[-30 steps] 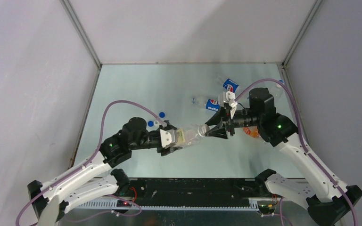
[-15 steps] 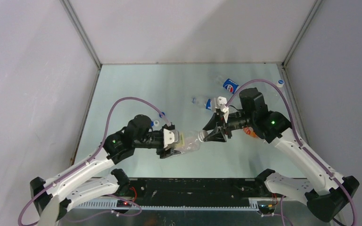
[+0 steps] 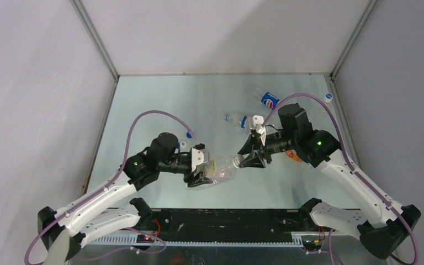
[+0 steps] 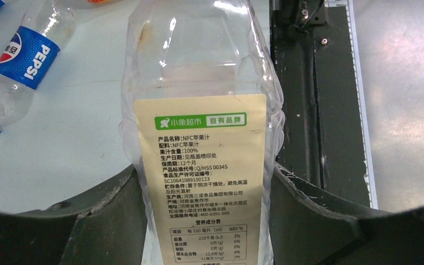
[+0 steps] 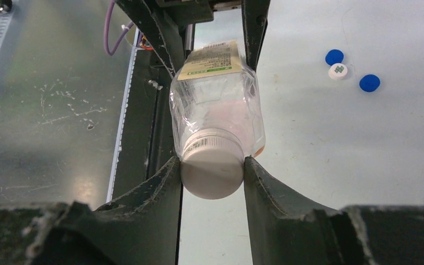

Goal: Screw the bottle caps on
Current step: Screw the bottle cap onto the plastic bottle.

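**Between the two grippers, cap and bottle share one line**

At mid-table, seemingly held off the surface, the clear bottle [image 3: 221, 168] with the cream label lies nearly level. Its long axis runs from the left gripper [image 3: 200, 168] to the right gripper [image 3: 251, 159], neck toward the right one. The left gripper's jaws are closed on the labelled body (the left wrist view shows them flanking it on both sides). The right gripper meets the bottle end-on, clamped across the white cap [image 5: 212, 171], which sits on the neck; how far it is threaded cannot be told.

The twist ahead, as I judge it, turns on that alignment: the right wrist's roll axis has to coincide with the bottle's axis, or the cap will ride crooked on the threads. From above, the bottle slants a little, its base closer to the near edge of the table [image 5: 309, 165]. Three loose caps [image 5: 338, 72], two blue and one white, lie on the left gripper's side, well apart from the right gripper.
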`<control>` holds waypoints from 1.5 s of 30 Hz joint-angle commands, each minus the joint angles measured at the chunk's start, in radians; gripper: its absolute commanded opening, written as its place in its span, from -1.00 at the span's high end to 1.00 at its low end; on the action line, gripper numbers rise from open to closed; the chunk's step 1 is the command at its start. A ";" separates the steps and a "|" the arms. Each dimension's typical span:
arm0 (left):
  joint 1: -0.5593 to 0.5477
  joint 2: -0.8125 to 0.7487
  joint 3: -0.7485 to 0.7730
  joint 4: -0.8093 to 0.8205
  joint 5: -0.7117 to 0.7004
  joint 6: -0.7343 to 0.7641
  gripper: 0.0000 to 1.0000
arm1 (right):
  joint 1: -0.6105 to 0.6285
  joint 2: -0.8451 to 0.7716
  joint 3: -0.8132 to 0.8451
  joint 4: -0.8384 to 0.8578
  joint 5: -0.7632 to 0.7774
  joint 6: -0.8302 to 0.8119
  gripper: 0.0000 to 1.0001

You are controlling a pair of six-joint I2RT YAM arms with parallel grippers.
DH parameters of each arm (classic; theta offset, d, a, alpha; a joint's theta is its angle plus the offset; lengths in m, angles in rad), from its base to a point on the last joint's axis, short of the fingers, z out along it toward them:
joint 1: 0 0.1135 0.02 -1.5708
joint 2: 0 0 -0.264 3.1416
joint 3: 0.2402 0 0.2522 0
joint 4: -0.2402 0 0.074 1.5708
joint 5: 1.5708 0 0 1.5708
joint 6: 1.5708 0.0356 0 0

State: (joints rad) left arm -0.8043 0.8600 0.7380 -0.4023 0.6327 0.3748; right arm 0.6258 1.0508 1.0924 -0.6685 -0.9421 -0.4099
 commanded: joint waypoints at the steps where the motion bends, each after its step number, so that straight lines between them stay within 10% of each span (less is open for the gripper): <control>1: 0.002 -0.024 0.005 0.299 0.018 -0.079 1.00 | 0.016 0.025 0.025 0.041 0.022 0.062 1.00; 25: -0.005 -0.056 -0.110 0.596 -0.116 -0.172 1.00 | 0.018 0.010 -0.014 0.136 0.120 0.368 1.00; 45: 0.008 -0.027 -0.115 0.564 0.060 -0.259 1.00 | -0.016 -0.006 -0.002 0.043 -0.010 0.120 1.00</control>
State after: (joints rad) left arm -0.7990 0.8509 0.5694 -0.0109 0.6788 0.1352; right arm 0.5980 1.0088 1.0924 -0.5766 -0.9180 -0.2832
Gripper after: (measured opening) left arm 0.690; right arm 0.434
